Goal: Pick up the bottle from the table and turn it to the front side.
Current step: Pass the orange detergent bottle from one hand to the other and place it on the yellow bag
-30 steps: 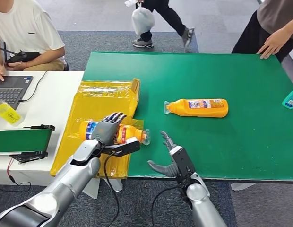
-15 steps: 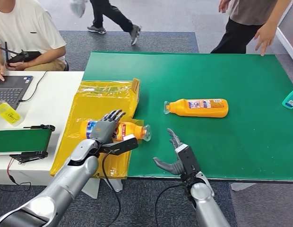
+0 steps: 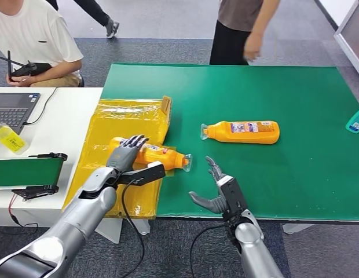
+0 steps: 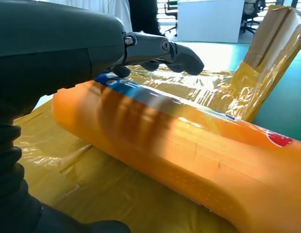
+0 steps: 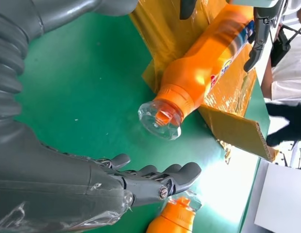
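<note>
An orange bottle (image 3: 162, 156) with a clear cap lies slantwise over the yellow flattened box (image 3: 125, 119), its cap pointing right over the green table (image 3: 274, 179). My left hand (image 3: 125, 155) is open at its body, fingers over the top and thumb beside it. In the left wrist view the bottle (image 4: 185, 145) lies under my fingers (image 4: 160, 51). My right hand (image 3: 216, 190) is open near the table's front edge, just right of the cap and apart from it; its wrist view shows the cap end of that bottle (image 5: 189, 77). A second orange bottle (image 3: 242, 131) lies on its side mid-table.
A teal item (image 3: 356, 121) sits at the table's right edge. On the white desk to the left are a laptop (image 3: 14, 107), a yellow packet (image 3: 7, 138) and a small green belt unit (image 3: 26, 172). One person sits there; another stands at the table's far edge.
My left hand has shifted the bottle slightly right, turning it. The right hand shifted slightly right. The person behind the table walked left.
</note>
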Action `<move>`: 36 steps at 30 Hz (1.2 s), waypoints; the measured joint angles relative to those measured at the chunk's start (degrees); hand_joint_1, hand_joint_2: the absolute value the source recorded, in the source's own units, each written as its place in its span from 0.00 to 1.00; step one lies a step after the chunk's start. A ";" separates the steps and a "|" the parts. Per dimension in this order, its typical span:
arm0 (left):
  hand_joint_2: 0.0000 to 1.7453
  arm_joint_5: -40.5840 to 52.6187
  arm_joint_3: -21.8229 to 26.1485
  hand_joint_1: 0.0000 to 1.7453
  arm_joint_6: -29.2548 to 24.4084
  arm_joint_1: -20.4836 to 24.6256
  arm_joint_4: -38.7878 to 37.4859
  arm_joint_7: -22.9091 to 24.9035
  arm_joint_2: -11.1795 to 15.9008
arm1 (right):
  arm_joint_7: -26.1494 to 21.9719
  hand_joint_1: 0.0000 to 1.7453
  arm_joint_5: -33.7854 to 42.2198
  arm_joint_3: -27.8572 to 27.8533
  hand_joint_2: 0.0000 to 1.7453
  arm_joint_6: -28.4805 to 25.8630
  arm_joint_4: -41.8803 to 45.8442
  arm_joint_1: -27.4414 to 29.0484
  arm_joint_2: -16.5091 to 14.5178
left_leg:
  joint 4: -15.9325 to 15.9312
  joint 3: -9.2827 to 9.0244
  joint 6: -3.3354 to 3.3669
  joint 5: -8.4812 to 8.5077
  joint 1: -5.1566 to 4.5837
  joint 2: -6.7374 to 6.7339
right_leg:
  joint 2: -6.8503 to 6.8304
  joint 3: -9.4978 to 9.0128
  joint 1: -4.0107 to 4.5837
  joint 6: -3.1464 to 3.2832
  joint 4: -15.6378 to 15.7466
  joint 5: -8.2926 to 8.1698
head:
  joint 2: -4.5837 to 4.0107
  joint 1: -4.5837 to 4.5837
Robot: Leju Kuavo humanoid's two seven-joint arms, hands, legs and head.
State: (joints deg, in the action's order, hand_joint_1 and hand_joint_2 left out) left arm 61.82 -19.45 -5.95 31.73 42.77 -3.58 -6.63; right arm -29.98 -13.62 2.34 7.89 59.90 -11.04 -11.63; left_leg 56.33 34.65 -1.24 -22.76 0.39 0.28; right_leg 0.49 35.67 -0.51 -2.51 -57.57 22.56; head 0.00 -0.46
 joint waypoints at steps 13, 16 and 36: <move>1.00 -0.75 -0.08 0.00 -2.33 0.64 -2.31 -2.41 0.14 | -0.19 0.00 0.05 -0.33 1.00 0.24 -0.02 -0.02 0.00 | 0.00 0.00 0.00 0.01 0.00 0.00 | 0.00 -0.01 0.00 -0.01 0.00 -0.01 | 0.00 0.01; 1.00 -1.35 -0.09 0.00 -2.63 0.28 -1.91 -3.13 0.16 | -0.20 0.00 0.05 -0.34 1.00 0.22 -0.02 0.05 0.00 | 0.00 0.00 0.00 0.01 0.00 0.00 | -0.01 0.00 0.00 -0.01 0.00 -0.01 | 0.00 0.00; 1.00 0.14 -2.46 0.00 -7.93 -21.66 32.12 -6.18 1.69 | -0.02 0.00 0.30 -4.68 1.00 -1.09 4.57 6.35 0.01 | 0.00 0.05 0.03 -0.17 0.00 -0.01 | 0.00 0.06 -0.01 -0.04 0.02 0.14 | 0.00 -0.01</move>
State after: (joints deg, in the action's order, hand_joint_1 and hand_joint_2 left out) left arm 61.96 -21.91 -13.88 10.07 74.89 -9.76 -4.94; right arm -30.00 -13.32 -2.34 6.79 64.47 -4.69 -11.62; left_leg 56.32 34.70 -1.21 -22.92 0.39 0.27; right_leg 0.49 35.73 -0.52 -2.54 -57.56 22.70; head 0.00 -0.47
